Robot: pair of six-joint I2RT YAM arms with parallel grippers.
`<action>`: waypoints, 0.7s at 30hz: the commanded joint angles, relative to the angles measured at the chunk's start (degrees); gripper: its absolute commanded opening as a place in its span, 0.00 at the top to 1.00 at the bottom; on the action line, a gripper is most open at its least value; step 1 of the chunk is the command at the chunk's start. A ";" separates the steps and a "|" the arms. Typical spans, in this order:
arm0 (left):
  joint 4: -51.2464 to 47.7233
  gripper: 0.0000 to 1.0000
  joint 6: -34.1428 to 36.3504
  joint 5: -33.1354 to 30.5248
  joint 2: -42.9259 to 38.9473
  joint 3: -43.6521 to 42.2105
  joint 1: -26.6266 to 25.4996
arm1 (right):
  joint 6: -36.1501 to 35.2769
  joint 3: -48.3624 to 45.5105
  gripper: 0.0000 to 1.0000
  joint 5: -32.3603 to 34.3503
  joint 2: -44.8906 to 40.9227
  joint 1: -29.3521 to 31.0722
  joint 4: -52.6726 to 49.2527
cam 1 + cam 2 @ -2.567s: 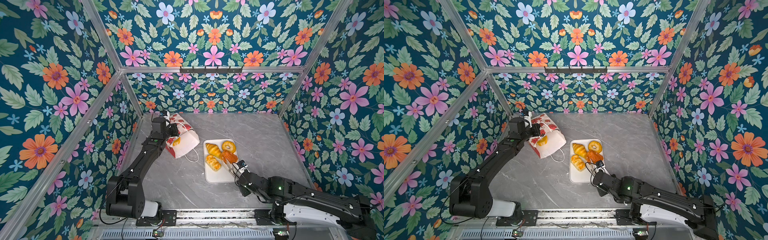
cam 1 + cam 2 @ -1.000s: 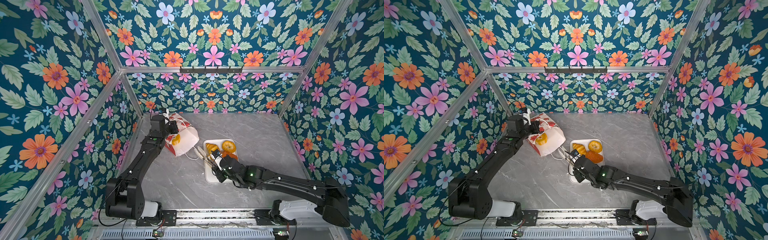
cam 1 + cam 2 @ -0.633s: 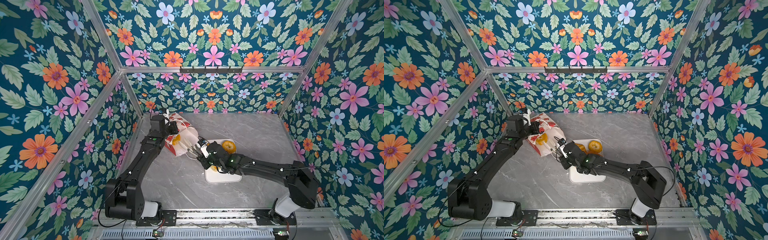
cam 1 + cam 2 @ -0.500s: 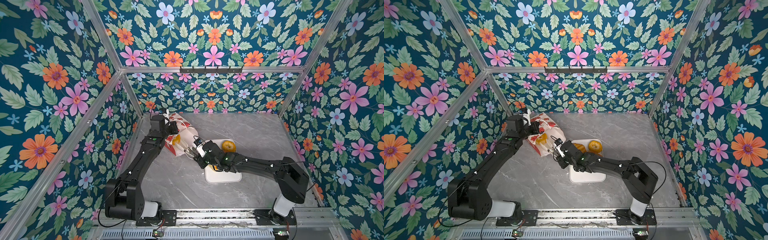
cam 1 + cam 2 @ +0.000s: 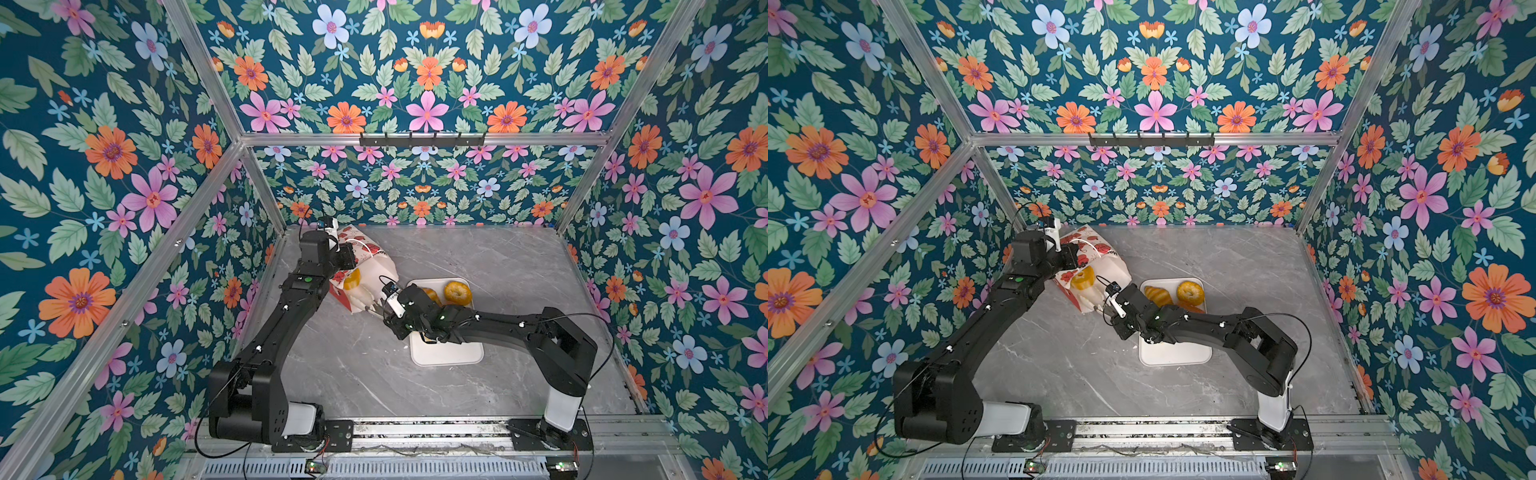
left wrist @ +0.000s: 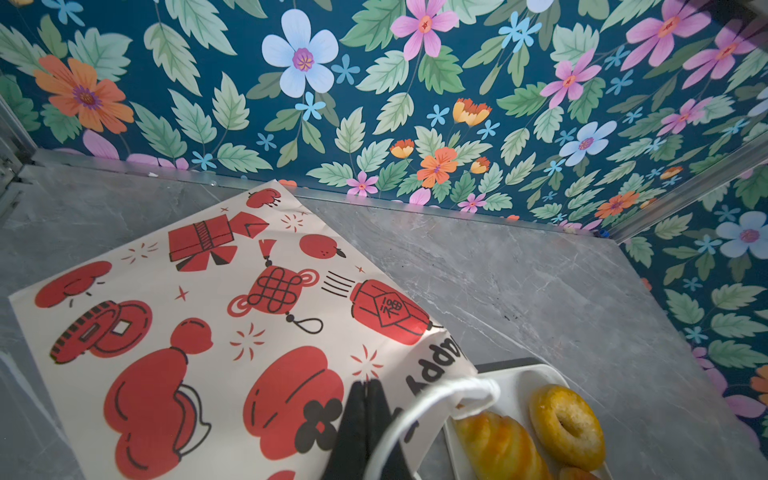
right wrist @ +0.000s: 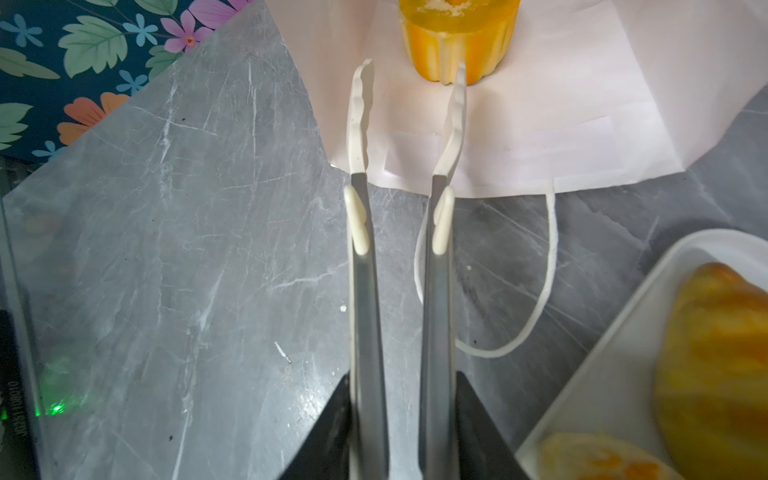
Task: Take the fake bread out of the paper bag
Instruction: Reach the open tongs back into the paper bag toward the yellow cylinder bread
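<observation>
The paper bag (image 5: pixel 376 266) lies on its side at the back left, its mouth toward the tray. My left gripper (image 6: pixel 365 384) is shut on the bag's upper wall, and a white cord handle (image 6: pixel 436 399) loops past its fingers. One yellow ring-shaped fake bread (image 5: pixel 352 279) sits inside the mouth, seen close in the right wrist view (image 7: pixel 457 37). My right gripper (image 7: pixel 399 386) holds metal tongs (image 7: pixel 359 291). Their white tips (image 7: pixel 361 116) stand apart over the bag's lower flap, just short of that bread.
To the right of the bag, a white tray (image 5: pixel 449 353) holds a bagel (image 5: pixel 457 292) and a croissant (image 5: pixel 1158 296); my right arm hides more of it. The bag's other cord handle (image 7: pixel 548 270) lies on the grey table. Floral walls close in at the left and back.
My right arm has swung left from the tray to the bag's mouth, carrying the tongs, whose arms have spread slightly. The left gripper has kept its hold on the bag.
</observation>
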 commanded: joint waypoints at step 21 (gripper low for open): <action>-0.08 1.00 0.15 0.25 -0.01 0.25 0.09 | -1.93 4.93 0.55 4.36 4.79 -1.04 3.51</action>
